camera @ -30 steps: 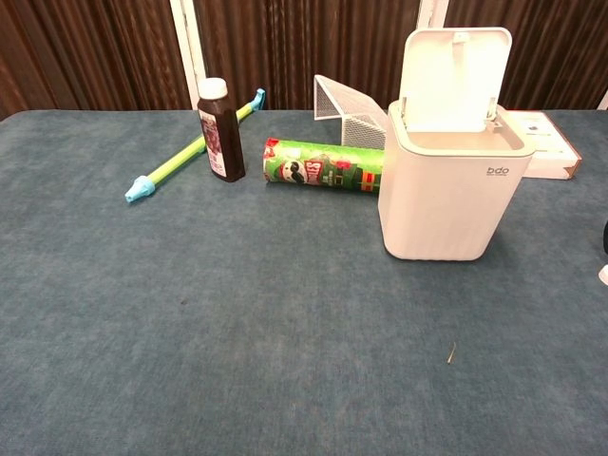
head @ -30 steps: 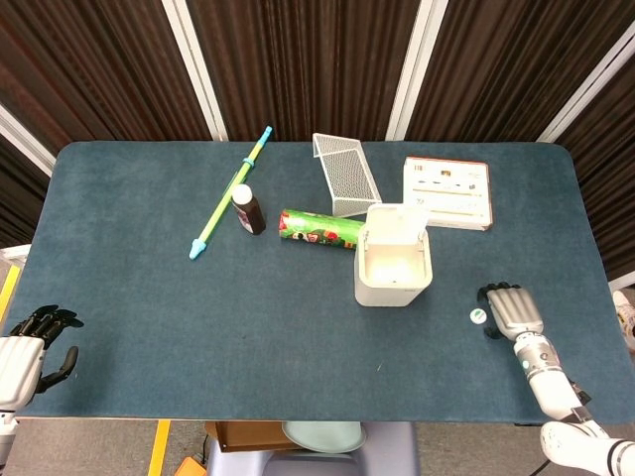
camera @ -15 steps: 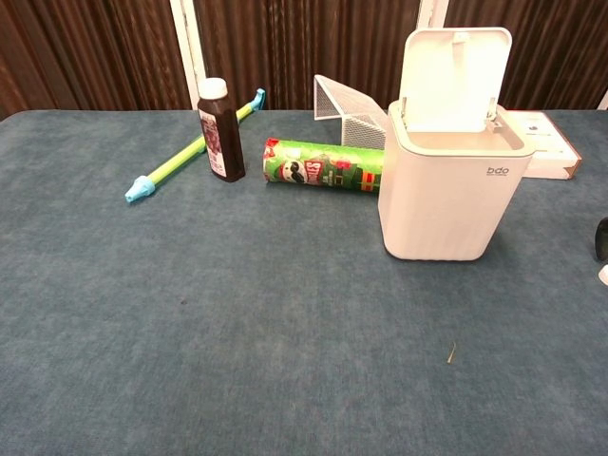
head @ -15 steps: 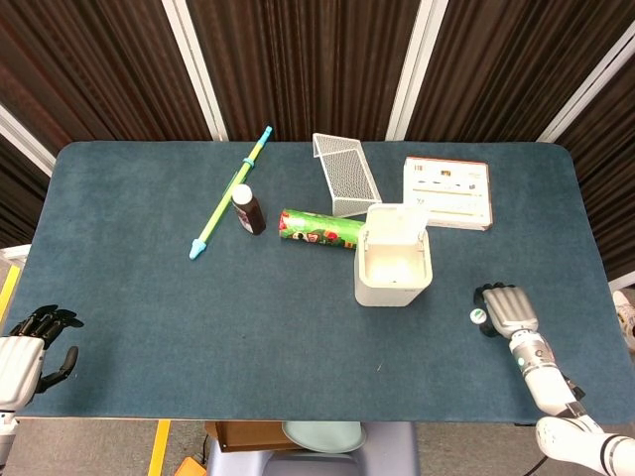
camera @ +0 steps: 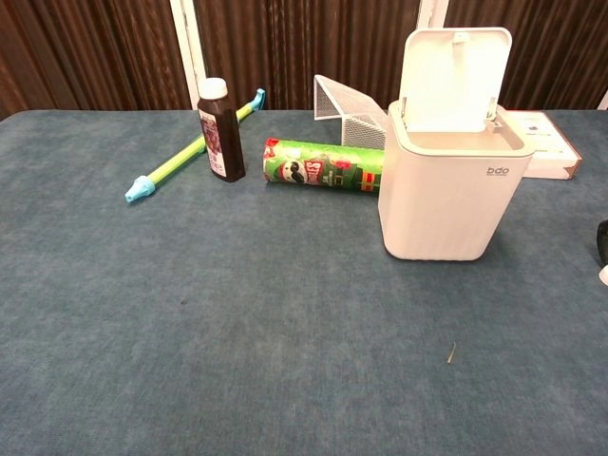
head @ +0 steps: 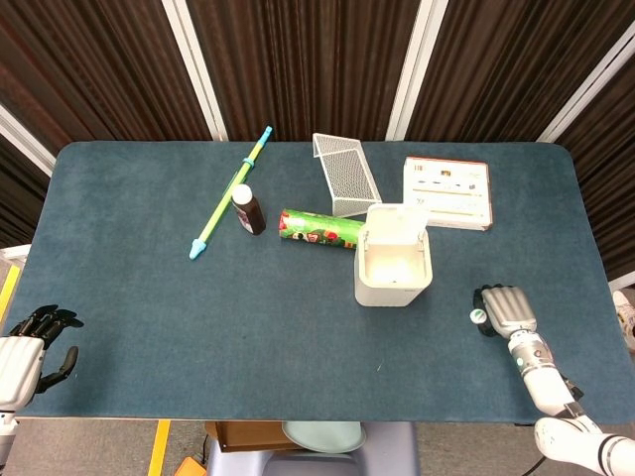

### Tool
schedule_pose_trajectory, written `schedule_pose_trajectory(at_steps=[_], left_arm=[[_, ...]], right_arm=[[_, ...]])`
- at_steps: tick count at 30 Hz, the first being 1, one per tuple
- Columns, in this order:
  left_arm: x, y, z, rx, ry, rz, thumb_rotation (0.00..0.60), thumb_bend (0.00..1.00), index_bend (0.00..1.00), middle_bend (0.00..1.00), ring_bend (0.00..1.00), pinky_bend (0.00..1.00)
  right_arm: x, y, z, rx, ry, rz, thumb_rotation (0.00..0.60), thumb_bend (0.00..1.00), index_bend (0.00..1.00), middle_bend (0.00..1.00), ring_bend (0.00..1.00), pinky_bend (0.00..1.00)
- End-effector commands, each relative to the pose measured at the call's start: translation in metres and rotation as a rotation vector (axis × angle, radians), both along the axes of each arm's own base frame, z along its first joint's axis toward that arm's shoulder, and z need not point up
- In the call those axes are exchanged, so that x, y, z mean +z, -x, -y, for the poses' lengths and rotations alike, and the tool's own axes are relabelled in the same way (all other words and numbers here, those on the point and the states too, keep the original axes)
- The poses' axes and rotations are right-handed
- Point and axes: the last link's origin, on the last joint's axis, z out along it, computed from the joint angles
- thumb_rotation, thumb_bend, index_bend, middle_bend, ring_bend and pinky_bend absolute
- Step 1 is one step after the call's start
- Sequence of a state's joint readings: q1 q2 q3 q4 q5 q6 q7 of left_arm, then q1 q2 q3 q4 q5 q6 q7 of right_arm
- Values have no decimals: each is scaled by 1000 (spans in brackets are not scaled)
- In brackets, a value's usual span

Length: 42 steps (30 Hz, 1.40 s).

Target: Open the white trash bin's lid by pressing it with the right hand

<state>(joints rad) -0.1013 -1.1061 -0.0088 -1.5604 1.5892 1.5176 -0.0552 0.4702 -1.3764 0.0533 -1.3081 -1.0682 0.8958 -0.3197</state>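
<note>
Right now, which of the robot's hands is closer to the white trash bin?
The right hand. It sits on the table just to the side of the white trash bin, whose lid stands open. The left hand hangs off the table's far opposite corner.

Seven loose things on one table [head: 139, 297], one of each kind.
One white bin [head: 394, 266] with one lid [camera: 454, 76], one brown bottle [head: 247, 209], one green can [head: 318, 229], one long green-and-blue stick [head: 230, 192], one wire mesh rack [head: 344, 174], one flat box [head: 447, 192], one small round white thing; two hands.
</note>
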Motion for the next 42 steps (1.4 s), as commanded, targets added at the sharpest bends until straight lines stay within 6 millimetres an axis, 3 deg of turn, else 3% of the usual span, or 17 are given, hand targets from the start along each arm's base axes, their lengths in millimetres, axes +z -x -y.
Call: schedule_pose_trajectory(at_steps=[1, 8, 13, 25, 30, 35, 42], left_arm=[[0, 0, 0, 0, 0, 0, 600, 468, 378, 287, 178, 363], [0, 0, 0, -1, 1, 1, 600, 469, 377, 287, 178, 363], [0, 0, 0, 0, 1, 1, 600, 468, 378, 287, 178, 363], [2, 0, 2, 1, -6, 2, 600, 467, 378, 287, 178, 363], [2, -1, 2, 1, -12, 0, 600, 468, 378, 287, 178, 363], [2, 0, 2, 3, -10, -5, 600, 468, 378, 287, 177, 363], [2, 0, 1, 4, -12, -7, 600, 469, 378, 287, 178, 363]], right_arm=[[0, 1, 0, 0, 2, 0, 600, 368, 634, 500, 471, 562], [1, 0, 0, 8, 13, 9, 600, 394, 667, 523, 500, 590], [11, -13, -5, 40, 42, 59, 600, 411, 681, 531, 510, 598], [76, -90, -40, 221, 166, 171, 600, 412, 681, 534, 517, 608], [91, -116, -39, 269, 211, 210, 600, 412, 681, 534, 517, 608], [88, -137, -26, 320, 213, 263, 600, 412, 681, 534, 517, 609], [61, -157, 5, 350, 166, 297, 600, 412, 677, 534, 518, 609]])
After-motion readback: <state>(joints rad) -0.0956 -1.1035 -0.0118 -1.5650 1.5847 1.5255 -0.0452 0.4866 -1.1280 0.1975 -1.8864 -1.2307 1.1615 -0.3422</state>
